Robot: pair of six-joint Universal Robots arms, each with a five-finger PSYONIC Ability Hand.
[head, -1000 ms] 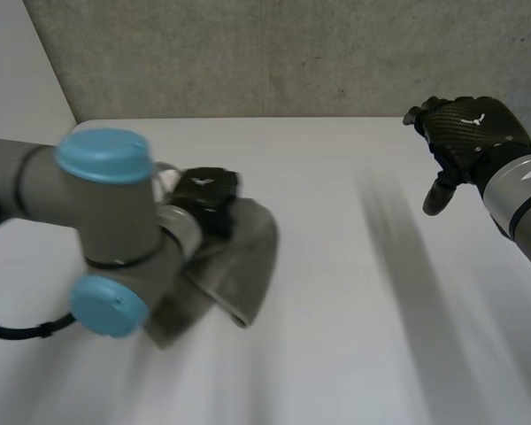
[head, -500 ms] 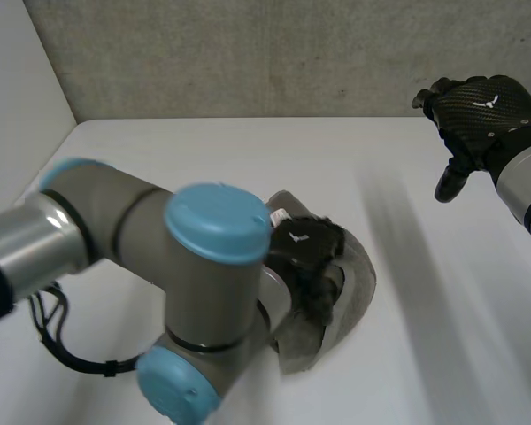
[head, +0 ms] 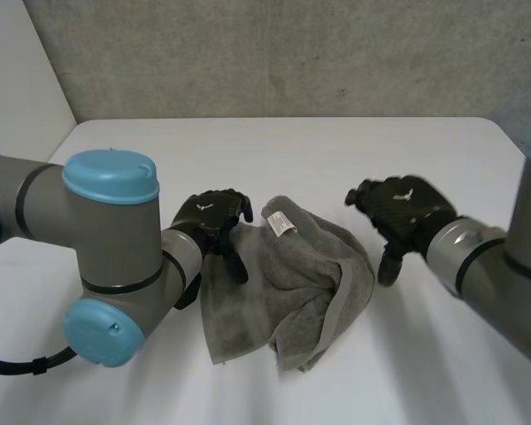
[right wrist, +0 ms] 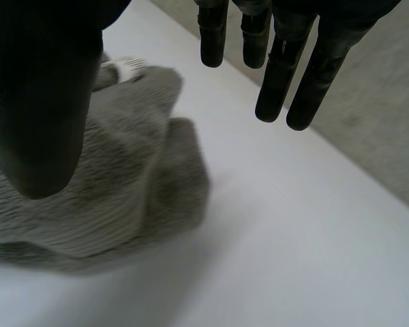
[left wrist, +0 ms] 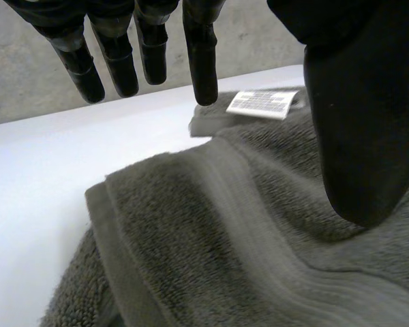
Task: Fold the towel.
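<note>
Fingers (left wrist: 202, 65) of the left hand (head: 211, 220) are held straight and spread, empty, over the left edge of the grey towel (head: 283, 283). The right hand (head: 398, 208) is opened wide beside its right edge. The towel is crumpled mid-worktop (head: 336, 146). It is probably best flattened first, pulled by two corners.

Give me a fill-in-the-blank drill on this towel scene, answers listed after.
1. The crumpled towel on the table is ____ in colour.
2. It lies ____ the left hand and the right hand, both open.
3. The label at the towel's far edge is ____.
Missing words: grey; between; white.
</note>
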